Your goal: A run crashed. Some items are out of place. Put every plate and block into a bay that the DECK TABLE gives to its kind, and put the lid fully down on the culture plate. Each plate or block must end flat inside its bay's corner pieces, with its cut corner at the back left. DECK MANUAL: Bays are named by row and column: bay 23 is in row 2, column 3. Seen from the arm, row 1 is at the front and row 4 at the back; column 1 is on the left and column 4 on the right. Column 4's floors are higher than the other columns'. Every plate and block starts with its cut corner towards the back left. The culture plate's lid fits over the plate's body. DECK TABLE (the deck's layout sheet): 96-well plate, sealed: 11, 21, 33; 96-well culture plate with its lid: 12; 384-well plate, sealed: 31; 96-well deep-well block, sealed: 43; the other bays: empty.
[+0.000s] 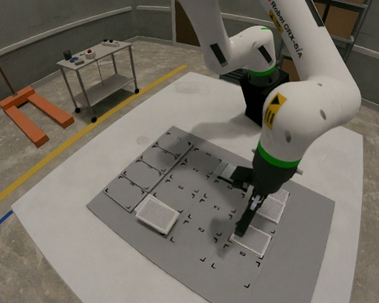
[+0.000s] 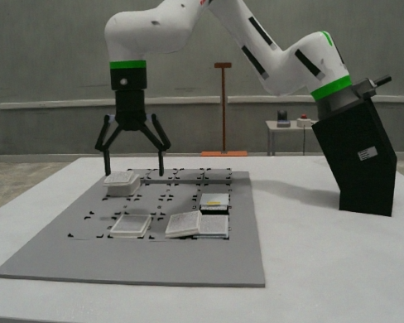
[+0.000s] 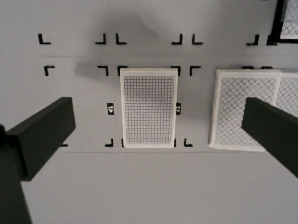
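We've got the gripper hanging above the deck w/ its fingers spread to full width, nothing between them. In the wrist view the 384-well plate sits about centred between the 2 pads, flat and inside its corner pieces (bay labels beside it are too blurred to read, so we can't tell which bay it is).

Just right of it, a 96-well plate lies tipped, overlapping a 2nd 96-well plate. The culture plate sits one bay behind that pair. The deep-well block lies askew at the far side of the deck, not square in any bay.

Risks as we judge them:
- If the 384 is the target, a descent that's off-centre could land a pad on the plate's top or nudge it out of its corners.
- The wide-spread right finger hangs over the tipped 96-well plate, so coming straight down might clip it and shove the pair.
- A grip on the thin rim may slip or tilt the plate on lift.
- Any twist in transit would put the cut corner wrong at the new bay.

Surface: grey deck w/ black corner marks, on a white table. Room: concrete floor, a yellow floor line, a metal cart, an orange pallet frame, grey walls. The arm's black pedestal stands at the table's end.
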### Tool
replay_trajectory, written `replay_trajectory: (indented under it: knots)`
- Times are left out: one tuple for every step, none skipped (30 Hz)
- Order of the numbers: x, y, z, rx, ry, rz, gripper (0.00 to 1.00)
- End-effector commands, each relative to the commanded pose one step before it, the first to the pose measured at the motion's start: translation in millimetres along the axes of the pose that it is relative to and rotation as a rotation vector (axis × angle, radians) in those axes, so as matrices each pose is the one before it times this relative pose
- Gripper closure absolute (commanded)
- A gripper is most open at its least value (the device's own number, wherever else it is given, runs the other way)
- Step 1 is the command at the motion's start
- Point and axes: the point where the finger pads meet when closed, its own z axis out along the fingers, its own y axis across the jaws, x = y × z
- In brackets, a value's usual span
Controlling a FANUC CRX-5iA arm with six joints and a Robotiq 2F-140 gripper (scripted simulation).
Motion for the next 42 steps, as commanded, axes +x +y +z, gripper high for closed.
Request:
replay_trajectory:
  knots:
    - [-0.38,-0.83,-0.98,0.00184,-0.00100,0.00000,0.00]
    - [0.00,0.00,0.00,0.00000,0.00000,0.00000,0.00]
    - [0.00,0.00,0.00,0.00000,0.00000,0.00000,0.00]
    - [0.00,-0.03,0.00,-0.00002,-0.00001,0.00000,0.00]
    - [0.00,0.00,0.00,0.00000,0.00000,0.00000,0.00]
    - [0.00,0.00,0.00,0.00000,0.00000,0.00000,0.00]
    - [0.00,0.00,0.00,0.00000,0.00000,0.00000,0.00]
    - [0.00,0.00,0.00,0.00000,0.00000,0.00000,0.00]
    - [0.00,0.00,0.00,0.00000,0.00000,0.00000,0.00]
    - [0.00,0.00,0.00,0.00000,0.00000,0.00000,0.00]
    - [0.00,0.00,0.00,0.00000,0.00000,0.00000,0.00]
    - [0.00,0.00,0.00,0.00000,0.00000,0.00000,0.00]
    - [0.00,0.00,0.00,0.00000,0.00000,0.00000,0.00]
    - [0.00,0.00,0.00,0.00000,0.00000,0.00000,0.00]
    - [0.00,0.00,0.00,0.00000,0.00000,0.00000,0.00]
    - [0.00,0.00,0.00,0.00000,0.00000,0.00000,0.00]
    - [0.00,0.00,0.00,0.00000,0.00000,0.00000,0.00]
    - [0.00,0.00,0.00,0.00000,0.00000,0.00000,0.00]
    - [0.00,0.00,0.00,0.00000,0.00000,0.00000,0.00]
    - [0.00,0.00,0.00,0.00000,0.00000,0.00000,0.00]
    - [0.00,0.00,0.00,0.00000,0.00000,0.00000,0.00]
    - [0.00,0.00,0.00,0.00000,0.00000,0.00000,0.00]
    - [0.00,0.00,0.00,0.00000,0.00000,0.00000,0.00]
    - [0.00,0.00,0.00,0.00000,0.00000,0.00000,0.00]
    - [0.00,0.00,0.00,0.00000,0.00000,0.00000,0.00]
    - [0.00,0.00,0.00,0.00000,0.00000,0.00000,0.00]
    - [0.00,0.00,0.00,0.00000,0.00000,0.00000,0.00]
    - [0.00,0.00,0.00,0.00000,0.00000,0.00000,0.00]
    - [0.00,0.00,0.00,0.00000,0.00000,0.00000,0.00]
    - [0.00,0.00,0.00,0.00000,0.00000,0.00000,0.00]
    - [0.00,0.00,0.00,0.00000,0.00000,0.00000,0.00]
    - [0.00,0.00,0.00,0.00000,0.00000,0.00000,0.00]
    - [0.00,0.00,0.00,0.00000,0.00000,0.00000,0.00]
    - [0.00,0.00,0.00,0.00000,0.00000,0.00000,0.00]
    - [0.00,0.00,0.00,0.00000,0.00000,0.00000,0.00]
    - [0.00,0.00,0.00,0.00000,0.00000,0.00000,0.00]
    - [0.00,0.00,0.00,0.00000,0.00000,0.00000,0.00]
    - [0.00,0.00,0.00,0.00000,0.00000,0.00000,0.00]
    - [0.00,0.00,0.00,0.00000,0.00000,0.00000,0.00]
    - [0.00,0.00,0.00,0.00000,0.00000,0.00000,0.00]
    - [3.93,-0.06,-0.01,-0.00002,0.00004,0.00003,0.00]
    - [4.08,0.01,0.00,0.00000,-0.00002,-0.00001,0.00]
